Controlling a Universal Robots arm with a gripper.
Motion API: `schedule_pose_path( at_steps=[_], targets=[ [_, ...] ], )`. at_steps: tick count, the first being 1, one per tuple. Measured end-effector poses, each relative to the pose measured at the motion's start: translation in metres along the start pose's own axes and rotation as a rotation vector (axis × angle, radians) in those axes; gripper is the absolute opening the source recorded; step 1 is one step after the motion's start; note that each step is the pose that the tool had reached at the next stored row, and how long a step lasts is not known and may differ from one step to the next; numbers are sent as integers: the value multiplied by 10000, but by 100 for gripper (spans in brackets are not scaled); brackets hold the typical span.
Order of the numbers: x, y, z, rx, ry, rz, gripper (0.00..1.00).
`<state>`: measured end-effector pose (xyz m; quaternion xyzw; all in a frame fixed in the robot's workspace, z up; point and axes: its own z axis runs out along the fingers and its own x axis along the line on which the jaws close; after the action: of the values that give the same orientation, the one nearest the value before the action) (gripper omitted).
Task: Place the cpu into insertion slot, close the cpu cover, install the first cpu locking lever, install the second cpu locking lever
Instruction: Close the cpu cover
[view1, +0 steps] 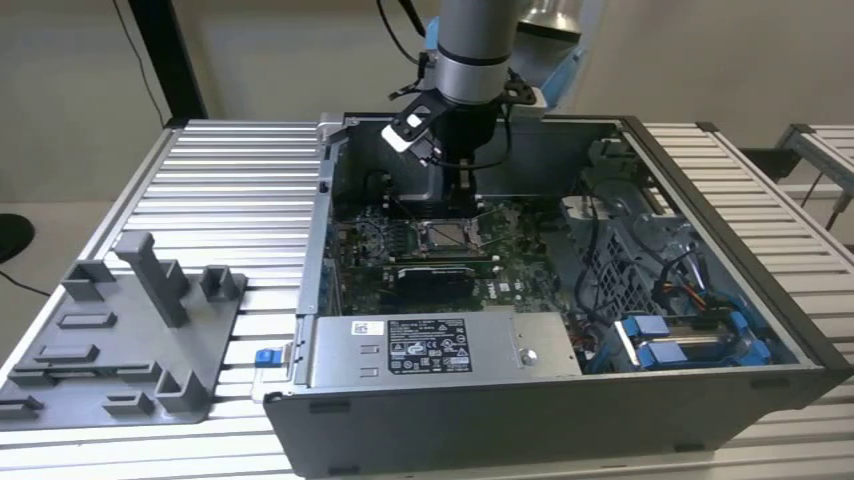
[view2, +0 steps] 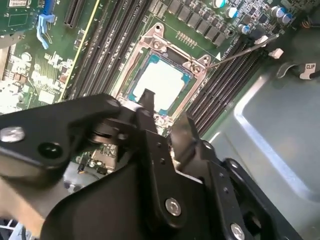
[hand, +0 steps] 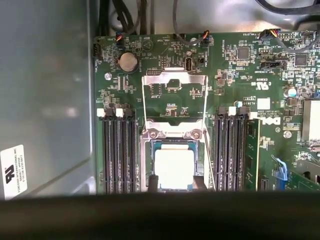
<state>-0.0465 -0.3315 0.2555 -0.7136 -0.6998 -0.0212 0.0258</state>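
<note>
gripper (hand: 175, 183) is down at the board (hand: 240, 80), jaws spread just to cpu width, fingertips above the cpu, not against its edges, so it does not have hold of the cpu (hand: 174, 167)

cpu lies flat inside the slot (hand: 145, 150), silver top up, square to the rim. second wrist view agrees: cpu (view2: 161, 80) sits in the silver frame with a dark fingertip (view2: 147, 97) over its near edge

slot is mid-board, between two banks of black memory slots (hand: 119, 150)

a thin lever (hand: 210, 160) starts at the slot's hinge-side corner and angles out over one memory bank; in the second wrist view the lever (view2: 240, 50) runs well clear of the slot rim

past the cpu, the cover (hand: 197, 78) is swung open off the slot's far edge, hinged at two screws, with board parts showing through its cut-out

beyond the cover, a coin battery (hand: 128, 61) sits near the board's far edge, then the grey case wall

exterior view, front to back:
- grey fixture (view1: 120, 330) at the table's (view1: 240, 180) near corner on the exterior view's left, beside the case (view1: 534, 420)
- white-labelled power supply (view1: 441, 345) along the case's near edge
- blue drive caddies (view1: 667, 340) at the case's near corner on the exterior view's right
- slot (view1: 445, 235) behind the power supply, mid-board
- gripper (view1: 454, 195) right over the slot, with the arm (view1: 474, 50) coming straight down into the open case near its far wall
</note>
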Motion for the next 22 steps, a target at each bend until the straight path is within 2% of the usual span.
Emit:
schedule_pose_path(
  at_steps=[10, 14, 22],
  targets=[
    [-19, 3, -2, 0, -1, 0, 0],
    [-10, 169, 26, 39, -1, 1, 0],
    [15, 530, 87, 66, -2, 4, 0]
  ],
)
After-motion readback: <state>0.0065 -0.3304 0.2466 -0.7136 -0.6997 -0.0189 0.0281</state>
